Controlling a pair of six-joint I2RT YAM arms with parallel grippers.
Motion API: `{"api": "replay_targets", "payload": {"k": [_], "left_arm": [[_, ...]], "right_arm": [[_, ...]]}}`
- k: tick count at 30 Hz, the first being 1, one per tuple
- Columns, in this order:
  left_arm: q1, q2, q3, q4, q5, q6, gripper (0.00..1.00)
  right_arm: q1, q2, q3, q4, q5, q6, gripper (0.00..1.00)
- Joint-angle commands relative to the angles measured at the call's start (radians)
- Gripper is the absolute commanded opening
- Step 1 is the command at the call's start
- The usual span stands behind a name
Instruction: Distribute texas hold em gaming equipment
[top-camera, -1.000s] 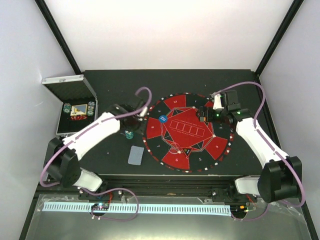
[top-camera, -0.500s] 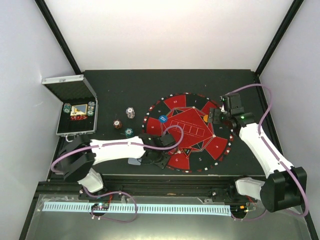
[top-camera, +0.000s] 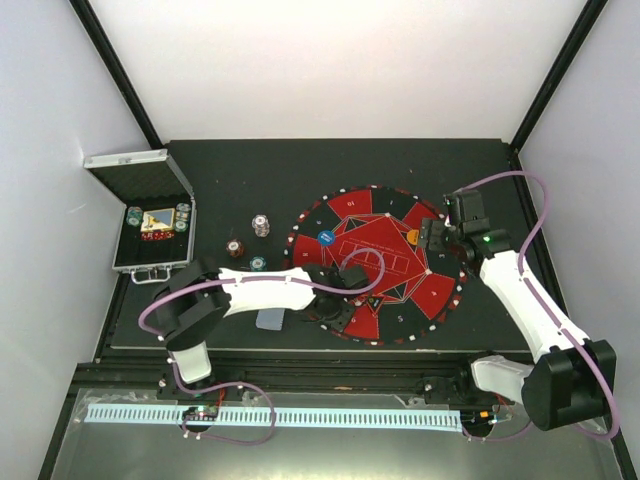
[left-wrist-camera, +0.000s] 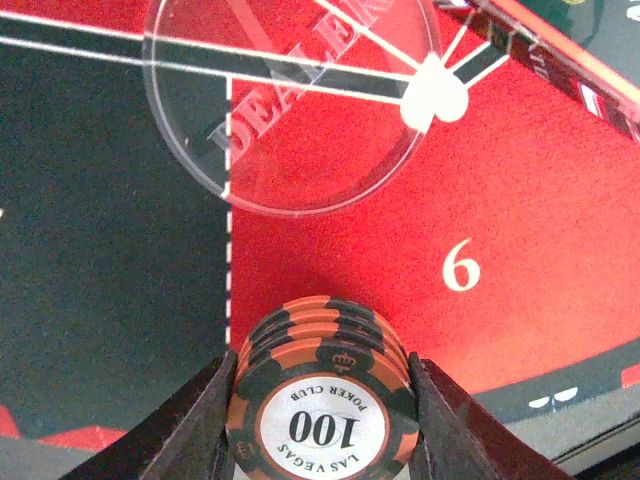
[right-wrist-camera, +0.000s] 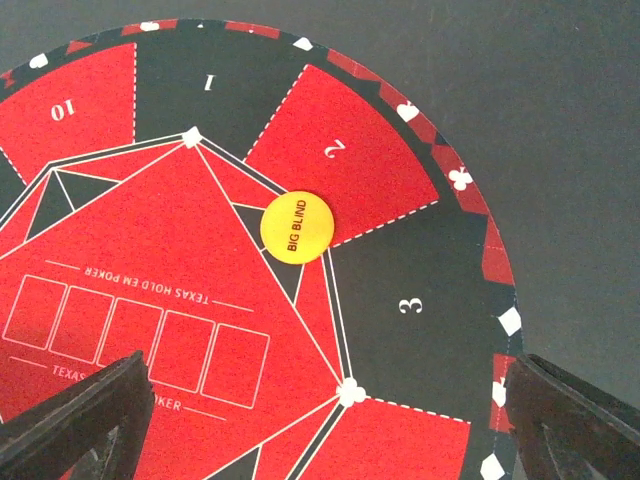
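Black table w/ round mat: L gripper was clamped on red-black chip stack at seat 6, clear dealer disc just ahead. R gripper gaped wide, yellow Big Blind button ahead, untouched.

1. We reach our left arm rightward, low along the worktop's near edge, wrist tipped down; its jaws pinch a chip stack from both sides.
2. We stretch our right arm forward and inward, its jaws spread wide apart.
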Motion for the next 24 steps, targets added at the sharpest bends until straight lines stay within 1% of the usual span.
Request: {"api": "replay_targets", "payload": {"k": [1, 5, 9, 12, 14, 18, 21, 24], "left_arm": [[0.011, 0.051, 0.06, 0.021, -0.013, 0.014, 0.37], [0.024, 0.065, 0.068, 0.005, -0.028, 0.001, 0.37], [0.028, 0.065, 0.062, 0.003, -0.044, -0.001, 0.4], [0.031, 0.071, 0.06, 0.004, -0.041, 0.001, 0.48], [0.032, 0.065, 0.057, 0.006, -0.036, -0.001, 0.57], [0.032, -0.001, 0.044, 0.015, -0.046, 0.009, 0.69], [0.036, -0.089, 0.044, -0.011, -0.078, 0.011, 0.74], [0.083, -0.206, 0.027, -0.058, -0.124, 0.003, 0.77]], "right_arm": [[-0.002, -0.014, -0.007, -0.007, 0.027, 0.005, 0.97], [-0.004, -0.019, 0.0, -0.011, 0.036, 0.003, 0.97], [-0.003, -0.024, -0.002, -0.006, 0.038, 0.003, 0.97], [-0.003, -0.025, -0.004, -0.004, 0.035, 0.003, 0.97], [-0.004, -0.024, -0.003, -0.007, 0.036, 0.004, 0.97], [-0.004, -0.033, 0.0, -0.012, 0.047, 0.001, 0.97], [-0.004, -0.043, 0.006, -0.016, 0.063, 0.0, 0.98], [-0.004, -0.054, 0.015, -0.022, 0.073, 0.0, 0.98]]}}
